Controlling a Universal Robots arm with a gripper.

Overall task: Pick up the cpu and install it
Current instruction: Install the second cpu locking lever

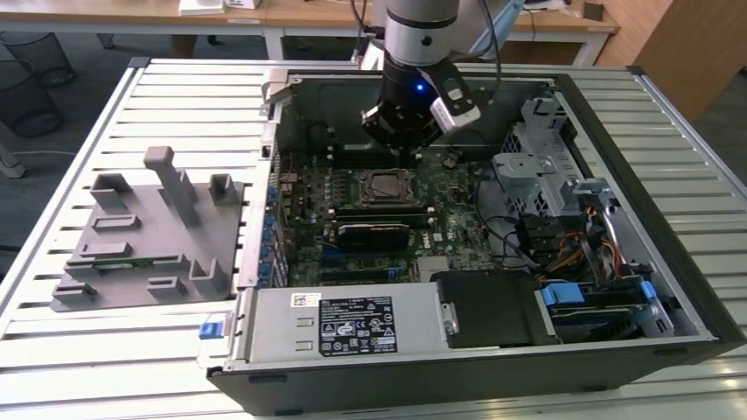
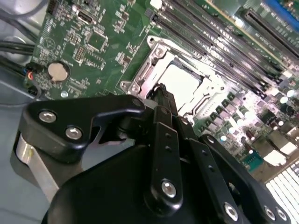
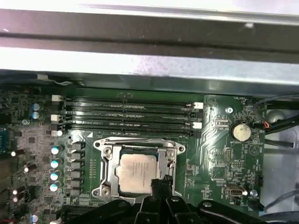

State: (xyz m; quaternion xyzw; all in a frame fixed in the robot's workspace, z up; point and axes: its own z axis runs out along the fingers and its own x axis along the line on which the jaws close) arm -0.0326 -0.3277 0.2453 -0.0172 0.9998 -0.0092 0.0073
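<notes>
Silver cpu (image 3: 136,170) sits in the socket (image 3: 105,164); fingers (image 3: 159,186) closed, empty, above.

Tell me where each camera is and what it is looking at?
Exterior view: off the arm, looking down into the open computer case; the arm and gripper hang over the socket.
First wrist view: rides on the arm, facing the cpu in its socket; the gripper's dark body shows.
Second wrist view: also on the arm, behind the gripper.
Both wrist views share the cpu.
</notes>
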